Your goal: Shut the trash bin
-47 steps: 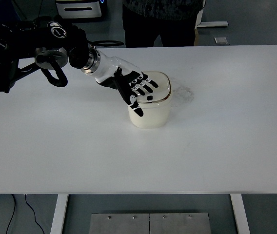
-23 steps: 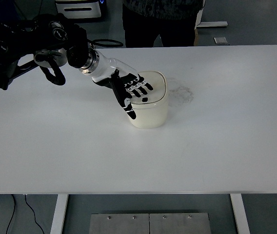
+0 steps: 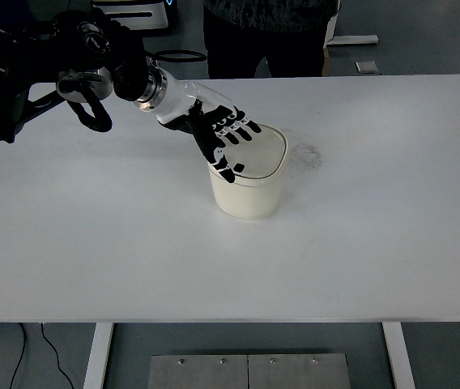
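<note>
A small cream trash bin (image 3: 248,193) stands near the middle of the white table (image 3: 230,259). Its lid (image 3: 258,154) lies on top, flush in the bin's rim. My left hand (image 3: 223,139) reaches in from the upper left. It hovers over the left part of the lid with fingers spread and the thumb pointing down along the bin's left side. It holds nothing. My right arm is out of view.
A person in dark clothes (image 3: 270,32) stands behind the table's far edge. A faint smudge (image 3: 307,154) marks the table right of the bin. A black cable loop (image 3: 173,57) lies at the far edge.
My left hand pressed down on the lid, then rose and shifted slightly up and right. The lid now sits flush on the bin.
</note>
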### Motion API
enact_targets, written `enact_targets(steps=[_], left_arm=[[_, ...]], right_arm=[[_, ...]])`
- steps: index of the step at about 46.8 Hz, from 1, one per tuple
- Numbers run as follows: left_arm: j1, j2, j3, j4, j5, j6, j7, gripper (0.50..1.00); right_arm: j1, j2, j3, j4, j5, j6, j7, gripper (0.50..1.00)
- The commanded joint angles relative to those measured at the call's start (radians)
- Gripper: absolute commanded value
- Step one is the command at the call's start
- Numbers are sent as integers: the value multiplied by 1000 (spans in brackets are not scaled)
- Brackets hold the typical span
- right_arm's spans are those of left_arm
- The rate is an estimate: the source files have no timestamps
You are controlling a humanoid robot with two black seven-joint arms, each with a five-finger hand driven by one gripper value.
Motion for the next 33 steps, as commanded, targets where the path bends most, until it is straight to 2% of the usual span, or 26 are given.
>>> enact_targets(steps=[1,9,18,30,33], left_arm=[[1,3,-8,2,-1,16,-2,1000],[7,8,-35,28,-48,61,-3,1000],[16,11,-61,130,-140,139,-14,1000],[141,15,-188,286,-217,233,-20,1000],[180,17,-239,315,-217,254,-45,1000]], right_arm=[[0,0,0,0,0,0,0,991],[0,0,0,0,0,0,0,991],[0,0,0,0,0,0,0,991],[0,0,0,0,0,0,0,991],[0,0,0,0,1,0,0,991]])
